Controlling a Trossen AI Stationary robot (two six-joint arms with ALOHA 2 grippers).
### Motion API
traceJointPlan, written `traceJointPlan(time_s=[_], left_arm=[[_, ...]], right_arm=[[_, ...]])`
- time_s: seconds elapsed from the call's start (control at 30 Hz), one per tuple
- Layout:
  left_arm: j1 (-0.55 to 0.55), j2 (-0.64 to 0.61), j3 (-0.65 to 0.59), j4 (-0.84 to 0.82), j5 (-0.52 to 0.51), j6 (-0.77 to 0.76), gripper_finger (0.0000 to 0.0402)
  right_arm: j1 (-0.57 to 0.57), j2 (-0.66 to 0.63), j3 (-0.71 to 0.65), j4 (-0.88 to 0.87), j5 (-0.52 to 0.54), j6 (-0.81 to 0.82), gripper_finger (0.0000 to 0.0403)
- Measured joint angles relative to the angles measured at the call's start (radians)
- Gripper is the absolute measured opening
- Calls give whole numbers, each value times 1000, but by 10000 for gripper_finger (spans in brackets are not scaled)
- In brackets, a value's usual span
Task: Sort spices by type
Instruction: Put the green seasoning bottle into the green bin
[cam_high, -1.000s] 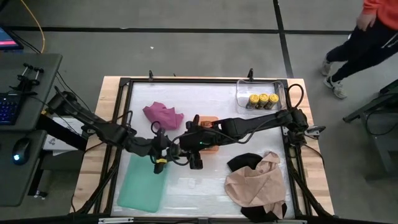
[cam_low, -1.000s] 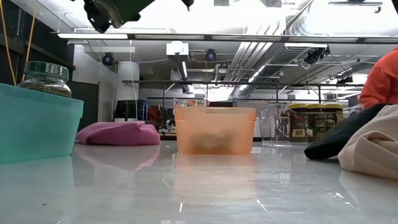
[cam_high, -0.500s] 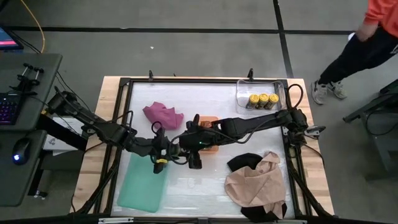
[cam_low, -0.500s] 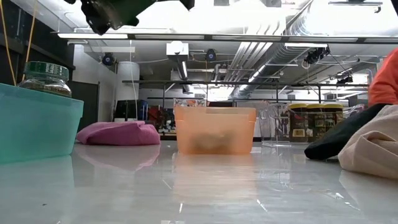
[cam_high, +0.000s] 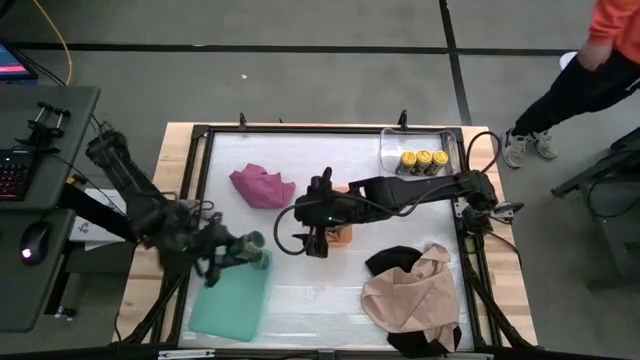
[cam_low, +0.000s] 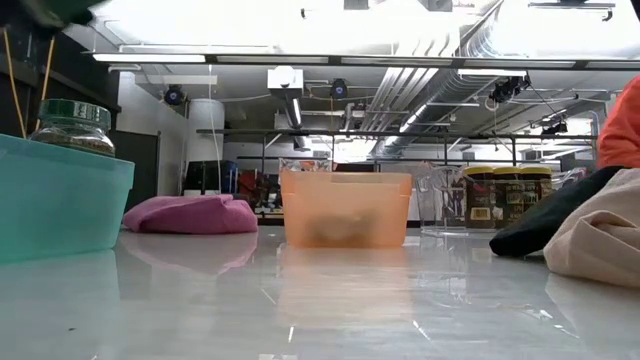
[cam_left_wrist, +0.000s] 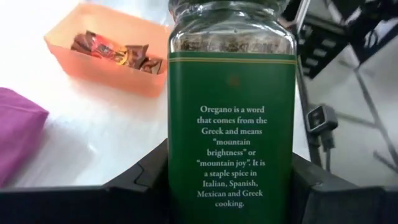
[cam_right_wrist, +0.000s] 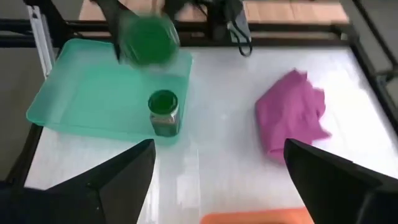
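While the left gripper hangs over the far edge of the teal tray, its fingers pinch a green-labelled oregano jar from both sides, the label facing the wrist camera and the jar upright between the two dark pads. From the right wrist view that held jar shows as a blurred green lid above the tray's edge. Just below and beyond those fingers a second green-lidded jar stands upright inside the tray, by the rim nearest the table's middle; in the low view it rises above the tray wall.

Behind the left fingers lies the magenta cloth, apart from both grippers. Further right, the right gripper hovers over bare table with its fingers spread wide and nothing between them. Just beside those fingers, on their far side, sits the orange bin holding orange-and-black packets. Well to the right, at the table's far corner, a clear bin holds three yellow-lidded jars. The tan cloth lies over a black cloth near the right front.
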Motion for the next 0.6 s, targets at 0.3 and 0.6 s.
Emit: traceJointPlan(time_s=[0.3, 0.6], left_arm=[[-360, 45, -1, -180, -414, -353, 171], [-454, 159, -1, -316, -524, -658, 170]], right_arm=[[2, 10, -3, -52, 0, 203, 352], [66, 10, -4, -41, 1, 335, 352]])
